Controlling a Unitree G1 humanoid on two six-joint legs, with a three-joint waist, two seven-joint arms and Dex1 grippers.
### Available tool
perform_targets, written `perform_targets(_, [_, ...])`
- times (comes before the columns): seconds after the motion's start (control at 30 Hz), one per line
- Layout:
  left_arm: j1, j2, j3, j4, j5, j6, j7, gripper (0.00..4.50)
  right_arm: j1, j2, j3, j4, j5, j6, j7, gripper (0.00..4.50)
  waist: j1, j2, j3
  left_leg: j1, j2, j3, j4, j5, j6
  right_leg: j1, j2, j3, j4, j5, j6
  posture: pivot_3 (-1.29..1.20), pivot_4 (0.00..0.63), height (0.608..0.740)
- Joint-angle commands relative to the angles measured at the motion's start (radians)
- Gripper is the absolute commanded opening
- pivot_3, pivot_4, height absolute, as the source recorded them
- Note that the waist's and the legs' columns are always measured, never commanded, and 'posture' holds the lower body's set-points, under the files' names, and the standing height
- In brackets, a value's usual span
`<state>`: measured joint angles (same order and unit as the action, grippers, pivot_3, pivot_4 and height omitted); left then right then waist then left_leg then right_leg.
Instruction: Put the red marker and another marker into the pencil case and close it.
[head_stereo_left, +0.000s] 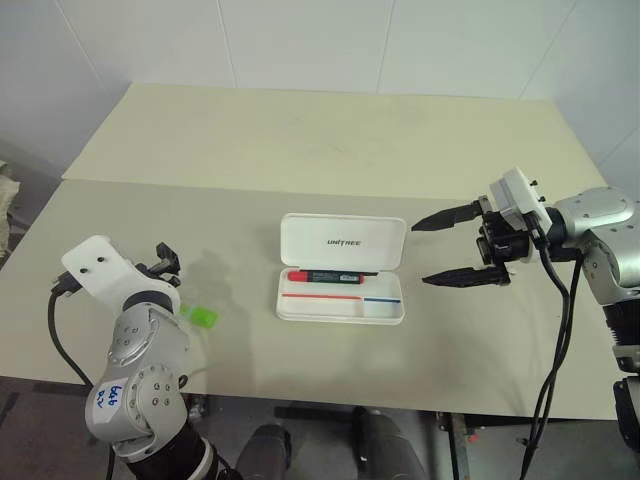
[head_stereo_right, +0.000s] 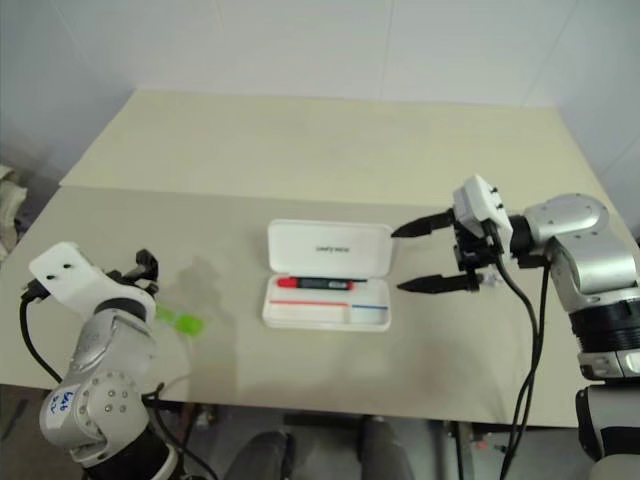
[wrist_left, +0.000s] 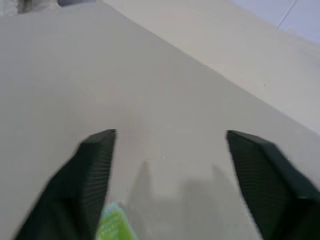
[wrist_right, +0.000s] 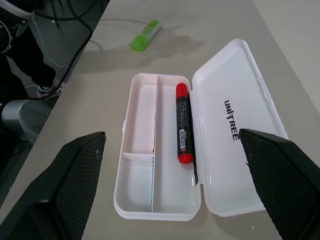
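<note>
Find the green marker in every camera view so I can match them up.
Left eye: green marker on the table, left of the case.
Right eye: again left of the case.
Left wrist: a green tip by the gripper's finger.
Right wrist: beyond the case.
Shared landmark: the case.

Head cameras overlook the table; wrist cameras sit close
</note>
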<state>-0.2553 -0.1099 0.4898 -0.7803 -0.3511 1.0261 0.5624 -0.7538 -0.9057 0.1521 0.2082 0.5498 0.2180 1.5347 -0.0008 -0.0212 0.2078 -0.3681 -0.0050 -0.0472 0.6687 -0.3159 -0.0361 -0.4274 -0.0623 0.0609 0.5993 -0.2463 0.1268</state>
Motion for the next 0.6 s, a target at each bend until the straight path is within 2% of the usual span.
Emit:
perform_targets(0.03, [0.1,-0.187,-0.003,-0.062,-0.01,0.016,0.059,4.47,-0.034,-0.001,-0.002,0.015,0.007,-0.022,0.08,4.5,0.0,0.0,0.0,0.0,0.0,0.0,0.0,0.0,0.0,0.0,0.0,0.0,0.0,0.0,0.0,0.0,0.15,0.74])
perform_targets(0.37, [0.083,-0.268,0.034,-0.04,-0.044,0.079,0.224,4.47,-0.072,-0.022,0.052,0.051,0.03,-0.042,0.08,4.5,0.0,0.0,0.0,0.0,0.0,0.0,0.0,0.0,0.0,0.0,0.0,0.0,0.0,0.0,0.0,0.0,0.15,0.74])
perform_targets(0.6, [0.124,-0.311,0.074,0.029,-0.169,0.032,0.275,4.47,-0.102,-0.027,0.085,0.069,0.043,-0.048,0.08,4.5,-0.001,0.0,0.0,0.0,0.0,0.0,0.0,0.0,0.0,0.0,0.0,0.0,0.0,0.0,0.0,0.0,0.15,0.74])
